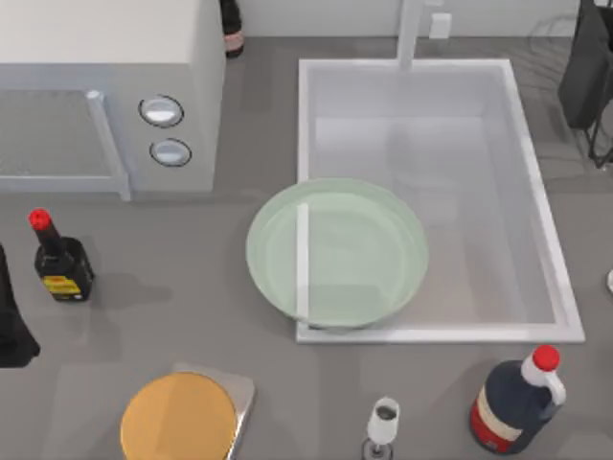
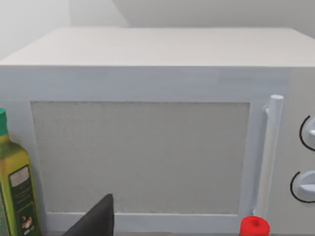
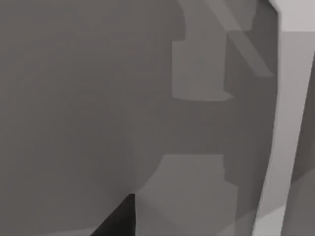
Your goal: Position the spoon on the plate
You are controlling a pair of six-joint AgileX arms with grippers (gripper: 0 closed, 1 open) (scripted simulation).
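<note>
The plate (image 1: 337, 253) is a large, round, pale green translucent dish. It lies at the middle of the table, overlapping the front left corner of the sink (image 1: 551, 278), and nothing lies on it. The spoon is out of view. My left arm (image 1: 11, 331) is a dark shape at the table's left edge, and a dark part of my left gripper (image 2: 96, 221) faces the microwave. My right arm (image 1: 586, 67) is out of the top view. A dark tip of my right gripper (image 3: 120, 219) hangs over grey surface.
A white microwave (image 1: 105, 86) fills the far left. A dark sauce bottle (image 1: 60, 261) with a red cap stands at the left, an olive oil bottle (image 2: 15, 189) beside the microwave. Along the front are an orange disc (image 1: 180, 417), a small white stemmed cup (image 1: 383, 424) and a big dark bottle (image 1: 515, 402). An unidentified white sliver (image 1: 609, 280) touches the right edge.
</note>
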